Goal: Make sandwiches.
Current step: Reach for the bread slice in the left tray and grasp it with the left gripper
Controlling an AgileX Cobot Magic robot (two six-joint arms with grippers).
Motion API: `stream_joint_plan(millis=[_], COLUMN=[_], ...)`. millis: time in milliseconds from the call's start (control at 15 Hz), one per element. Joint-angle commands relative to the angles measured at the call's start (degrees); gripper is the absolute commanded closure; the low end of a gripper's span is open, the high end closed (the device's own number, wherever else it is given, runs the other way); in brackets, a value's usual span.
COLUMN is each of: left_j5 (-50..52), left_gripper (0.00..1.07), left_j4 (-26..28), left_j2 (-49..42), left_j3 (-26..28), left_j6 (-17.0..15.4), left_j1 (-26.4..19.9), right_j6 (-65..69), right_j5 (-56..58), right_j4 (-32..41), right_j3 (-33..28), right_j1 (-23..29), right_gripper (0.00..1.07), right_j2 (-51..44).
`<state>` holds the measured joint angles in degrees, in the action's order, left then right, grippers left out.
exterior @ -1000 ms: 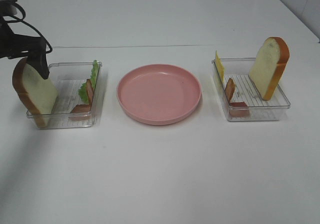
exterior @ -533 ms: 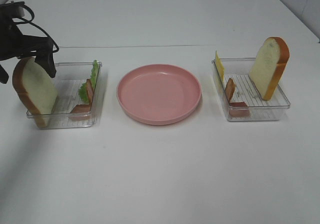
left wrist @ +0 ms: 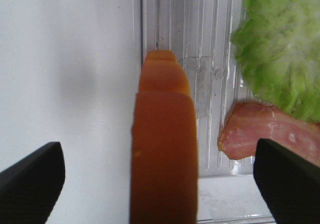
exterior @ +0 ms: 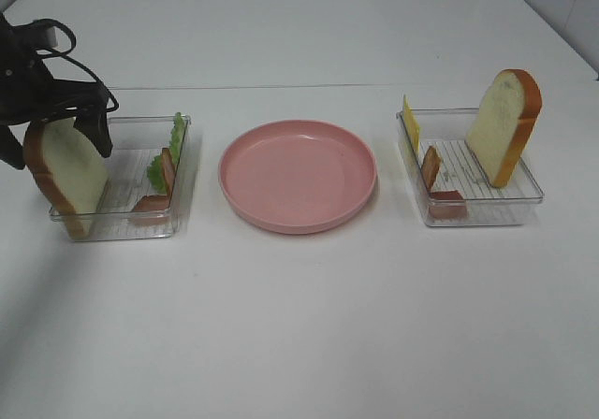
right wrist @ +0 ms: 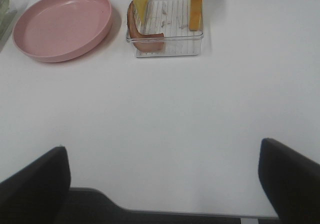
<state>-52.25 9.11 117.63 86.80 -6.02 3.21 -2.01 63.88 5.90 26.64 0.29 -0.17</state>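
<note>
At the far left, the black left pincer hangs over the end of a clear ribbed plastic tray. Its jaws are spread wide on either side of a toy bread slice with a white face and an orange-brown crust. The left wrist view shows a clear gap between each finger and the crust, so nothing is gripped. The slice stands on edge at the tray's left end and leans a little. At the same tray's right side a ruffled green lettuce leaf stands upright, with a reddish-brown bacon strip just beside it and a 2nd strip lying lower, near the front wall.

A round pink plate sits in the middle of the white worktop.

To the right, a 2nd clear tray holds a yellow cheese square upright at its left wall, 2 bacon pieces, and another white, brown-crusted slice leaning at its right side.

The right pincer, seen only in its own wrist view, hovers above bare worktop well apart from that tray, jaws wide and holding nothing.
</note>
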Motion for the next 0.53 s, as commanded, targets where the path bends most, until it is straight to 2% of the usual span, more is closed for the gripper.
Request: stream_joint_plan(millis=[67,200,333,400,533], left_j5=[-0.23,-1.09,-1.72,-1.72,-1.66], left_gripper=[0.13,0.22,0.55,0.65,1.01], left_j4=[0.17,-0.06,-1.49,-1.49,-1.26], left_j2=[0.11,0.11,0.11,0.11,0.0], left_j3=[0.17,0.17,0.17,0.17,0.17], left_j6=[0.29,0.11,-1.49,-2.29,-2.46], left_j1=[0.46,0.46,0.46,0.46,0.46], right_j6=[0.52,0.52,0.52,0.52,0.52], right_j5=[0.17,0.17,0.17,0.17,0.17], right_j4=[-0.23,-0.23,-0.23,-0.23,-0.23], right_j3=[-0.23,-0.23,-0.23,-0.23,-0.23], right_j1=[-0.4,-0.4,-0.4,-0.4,-0.4], right_gripper=[0.09,0.09,0.09,0.09,0.09], right_j2=[-1.43,-1.43,-1.43,-1.43,-1.43])
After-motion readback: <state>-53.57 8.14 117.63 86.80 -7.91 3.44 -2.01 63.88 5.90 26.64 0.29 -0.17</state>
